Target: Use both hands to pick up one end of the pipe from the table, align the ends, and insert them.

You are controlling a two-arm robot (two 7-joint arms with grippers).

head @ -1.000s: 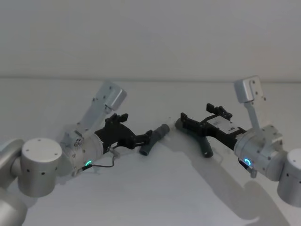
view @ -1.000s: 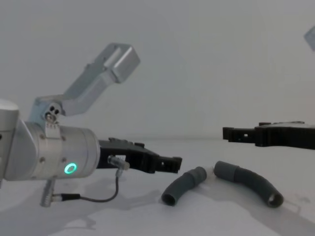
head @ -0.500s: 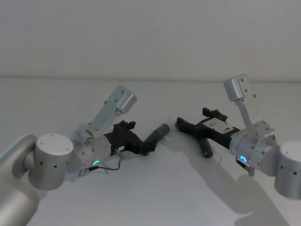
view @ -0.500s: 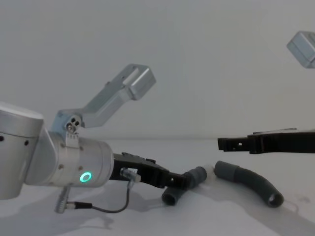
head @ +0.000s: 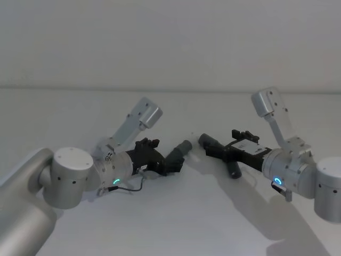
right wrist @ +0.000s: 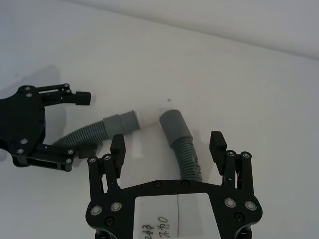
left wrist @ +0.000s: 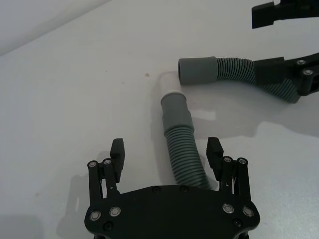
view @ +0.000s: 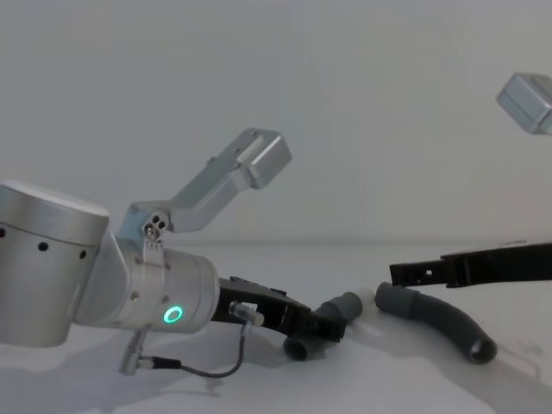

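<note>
My left pincer (left wrist: 166,152) is spread wide, low over the counter (left wrist: 75,89), with a finger on either side of the shorter pipe piece (left wrist: 182,144) and gripping nothing. My right pincer (right wrist: 167,143) is likewise released, straddling the longer pipe piece (right wrist: 183,147). Both pieces lie on the counter. The shorter one's white tip (left wrist: 169,83) is just beside the longer one's socket cuff (left wrist: 198,70), a little apart from it.

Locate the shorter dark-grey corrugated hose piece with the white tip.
Head view, table centre: the shorter hose piece lies between the open left gripper's fingers, white tip near the longer corrugated hose's cuff.
</note>
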